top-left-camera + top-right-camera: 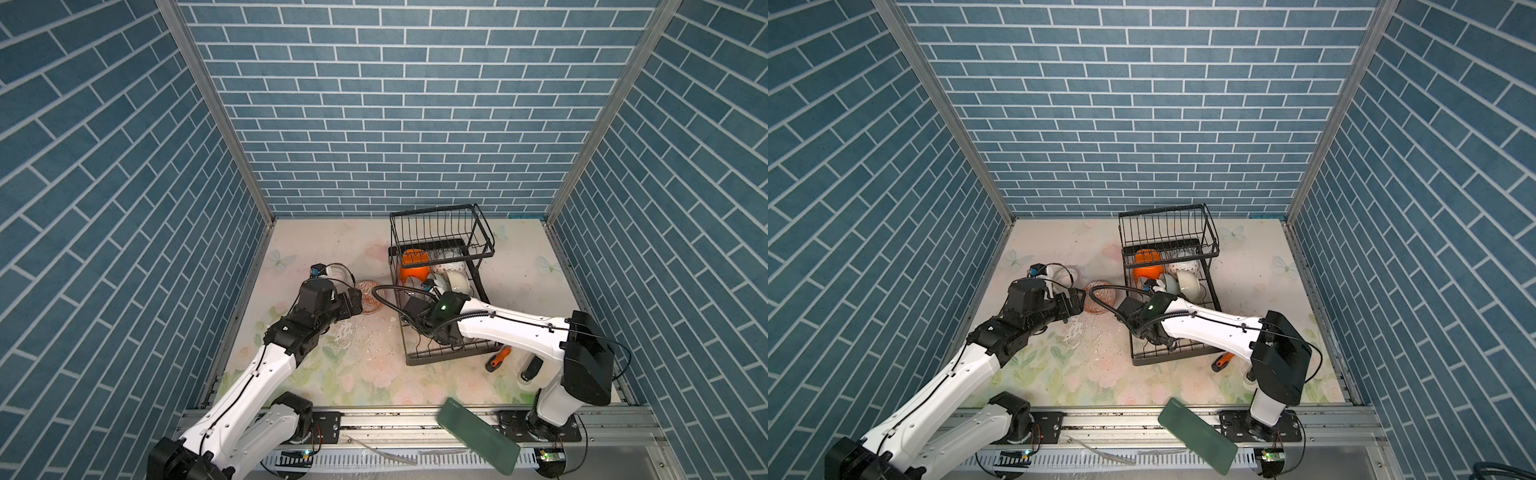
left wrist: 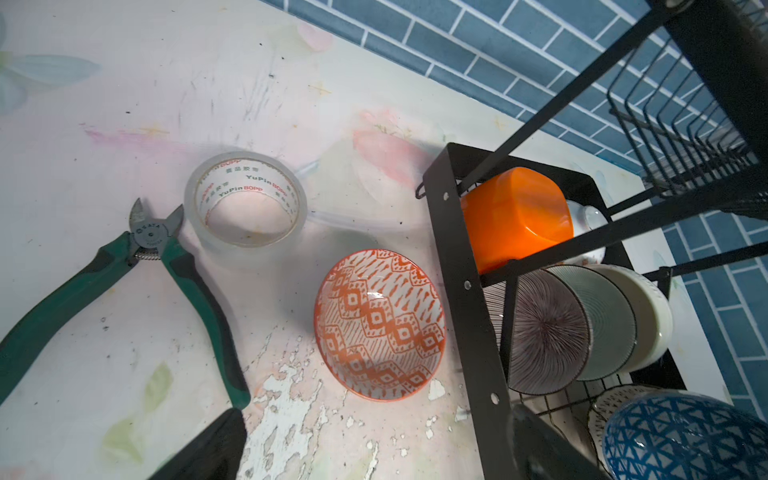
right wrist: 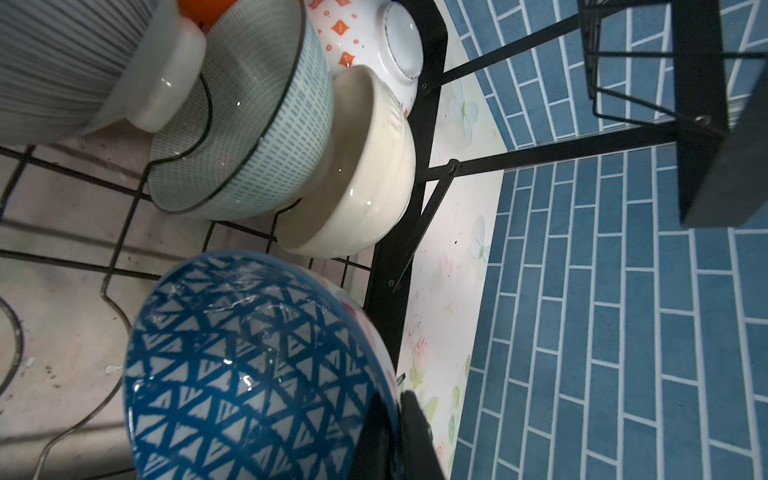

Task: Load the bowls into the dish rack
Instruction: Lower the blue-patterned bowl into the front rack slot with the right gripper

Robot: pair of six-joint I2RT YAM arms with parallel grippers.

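Observation:
The black wire dish rack (image 1: 485, 232) (image 1: 1209, 230) stands at the back right. In its lower tier lean several bowls: an orange plastic one (image 2: 515, 216), a black-and-white striped one (image 2: 544, 328), a pale green one (image 2: 606, 320) and a cream one (image 3: 365, 174). My right gripper (image 3: 395, 436) is shut on the rim of a blue-patterned bowl (image 3: 249, 365), held on edge over the rack's wire floor. An orange-patterned bowl (image 2: 380, 324) (image 1: 371, 296) sits upright on the table just left of the rack. My left gripper (image 2: 382, 449) hangs open beside it, touching nothing.
A clear tape roll (image 2: 245, 199) and green-handled cutters (image 2: 166, 257) lie on the table left of the orange-patterned bowl. An orange-handled tool (image 1: 498, 358) lies right of the rack's front corner. A dark green flat piece (image 1: 478, 440) rests across the front rail.

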